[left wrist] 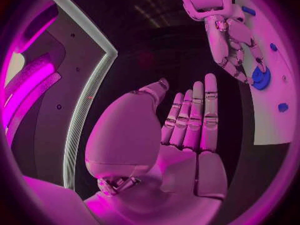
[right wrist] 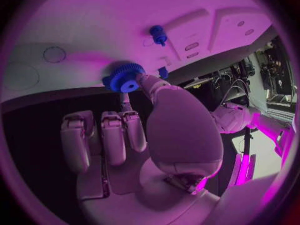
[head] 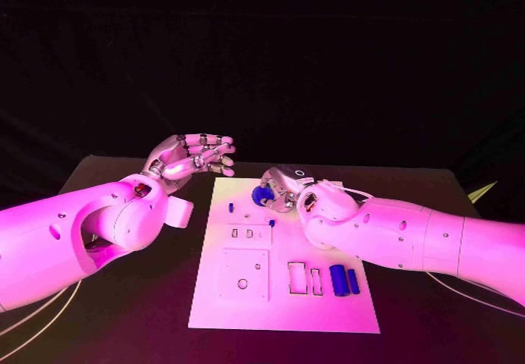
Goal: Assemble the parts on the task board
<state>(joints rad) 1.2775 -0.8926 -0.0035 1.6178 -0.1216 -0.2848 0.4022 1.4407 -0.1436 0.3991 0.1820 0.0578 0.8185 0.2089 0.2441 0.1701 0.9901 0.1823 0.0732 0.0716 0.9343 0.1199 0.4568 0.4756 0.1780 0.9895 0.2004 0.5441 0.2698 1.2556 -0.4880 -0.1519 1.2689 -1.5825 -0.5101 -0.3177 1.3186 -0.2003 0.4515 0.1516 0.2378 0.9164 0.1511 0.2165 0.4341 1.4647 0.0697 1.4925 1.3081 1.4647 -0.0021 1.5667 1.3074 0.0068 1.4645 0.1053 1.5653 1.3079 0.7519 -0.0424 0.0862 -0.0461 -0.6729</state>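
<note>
The white task board (head: 287,311) lies lengthwise in the middle of the table. At its far end my right hand (head: 290,186) pinches a blue gear (head: 262,196) between thumb and a finger, low over the board; the right wrist view shows the gear (right wrist: 125,78) at those fingertips. A small blue peg (head: 232,206) (right wrist: 158,34) stands near the far left corner, and a smaller blue piece (head: 271,224) sits by the slots. Two blue cylinders (head: 344,280) lie side by side near the right edge. My left hand (head: 195,156) (left wrist: 184,130) hovers raised left of the far corner, fingers straight, holding nothing.
The board carries raised white blocks with holes (head: 244,274) and rectangular slots (head: 297,277) in its near half. Black table (head: 143,318) surrounds the board on both sides. My left forearm (head: 88,227) lies along the board's left side, my right forearm (head: 416,239) along its right.
</note>
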